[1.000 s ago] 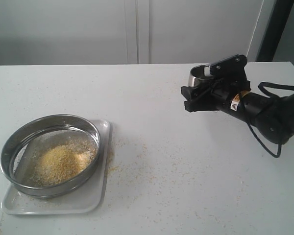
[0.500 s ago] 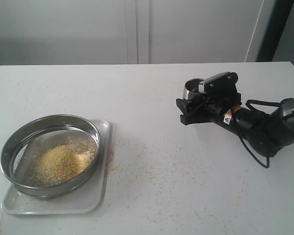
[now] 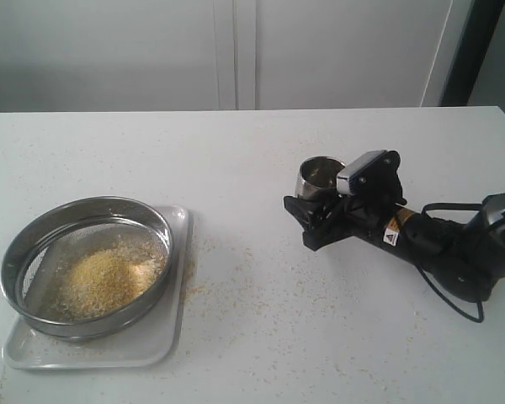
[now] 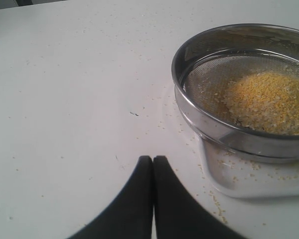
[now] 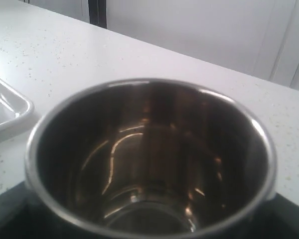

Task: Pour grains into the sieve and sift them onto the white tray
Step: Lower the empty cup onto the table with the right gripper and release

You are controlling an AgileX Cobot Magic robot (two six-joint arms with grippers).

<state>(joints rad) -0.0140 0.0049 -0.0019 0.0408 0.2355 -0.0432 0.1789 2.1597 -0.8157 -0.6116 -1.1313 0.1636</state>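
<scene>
The steel sieve (image 3: 91, 323) sits on the white tray (image 3: 156, 347) at the table's left, with a heap of yellow and pale grains (image 3: 105, 278) on its mesh. My right gripper (image 3: 313, 210) is shut on a small steel cup (image 3: 320, 174), upright and low over the table at centre right. The cup (image 5: 149, 149) looks empty inside and hides part of the dark fingers (image 5: 5, 219). My left gripper (image 4: 153, 159) is shut on nothing, just over the table beside the sieve (image 4: 189, 112), grains (image 4: 266, 99) and tray (image 4: 249, 184). The exterior view does not show it.
Spilled grains (image 3: 236, 252) are scattered over the white table to the right of the tray and towards the front edge. A white wall with cabinet panels (image 3: 236, 50) runs behind the table. The right arm's cable (image 3: 454, 295) hangs in a loop.
The right gripper with the cup has come down and moved left, towards the table's middle. The sieve, tray and grains have not moved.
</scene>
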